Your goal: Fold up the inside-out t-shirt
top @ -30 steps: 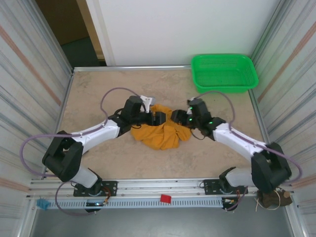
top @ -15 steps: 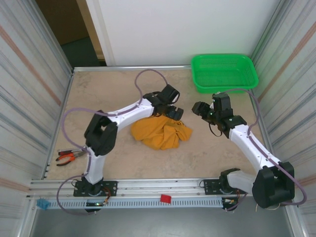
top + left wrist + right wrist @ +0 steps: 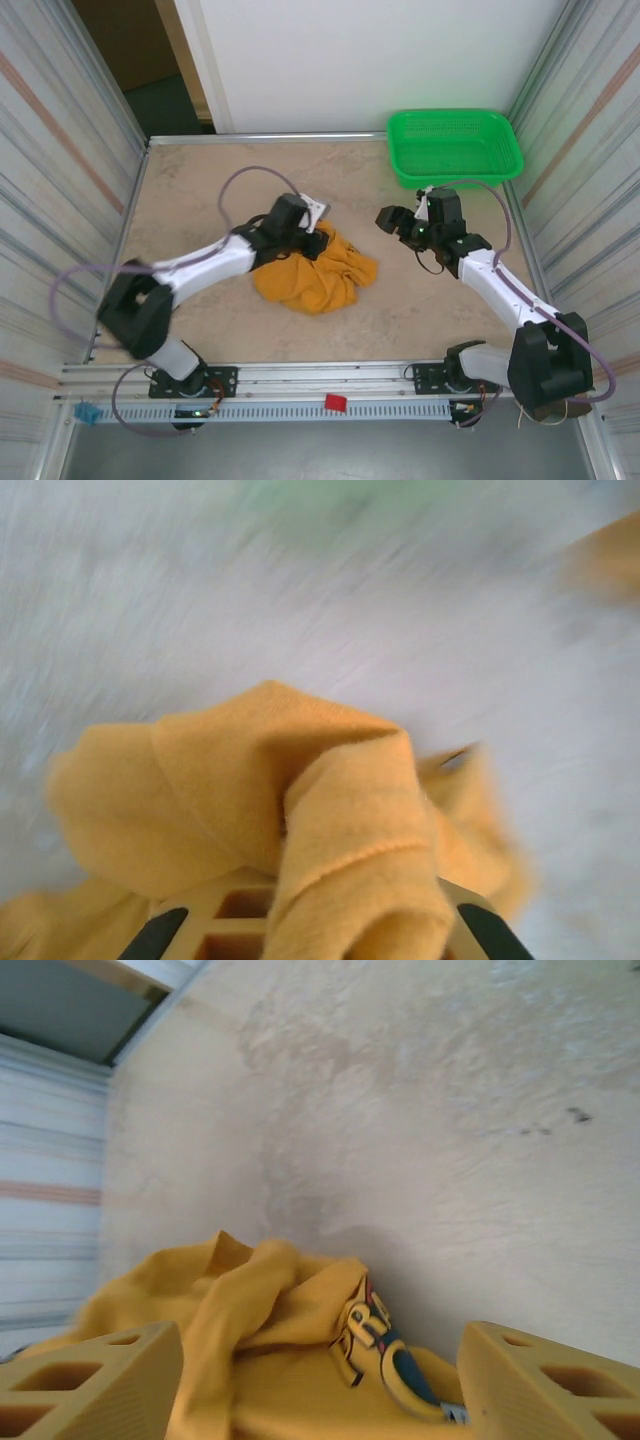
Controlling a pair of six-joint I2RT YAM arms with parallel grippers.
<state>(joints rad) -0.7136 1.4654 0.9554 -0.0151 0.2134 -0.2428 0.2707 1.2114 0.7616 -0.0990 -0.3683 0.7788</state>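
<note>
The job is at its opening stage: the inside-out t-shirt (image 3: 318, 280) lies as a crumpled mustard-orange heap near the middle of the table (image 3: 200, 190), with no flat panel, sleeve or hem laid out, so nothing is folded yet.

The left hand (image 3: 316, 239) sits at the heap's far left edge. In its wrist view, which is blurred, a thick fold of orange cloth runs up from between its fingers (image 3: 165, 932), so it appears to be clenched on a bunch of the shirt. The right hand (image 3: 389, 219) hovers just beside the heap's right side, apart from the cloth. Its fingers (image 3: 95, 1380) are spread wide with nothing in them, and the lettered print (image 3: 378, 1345) shows on a rumpled layer below. A green basket (image 3: 455, 148) stands at the far right corner, well apart.

The next move probably calls for the right hand to come down on a free edge opposite the left grip, so that both hands can lift and spread the shirt flat. Picking out a single layer rather than a bundle looks like the hard part.
</note>
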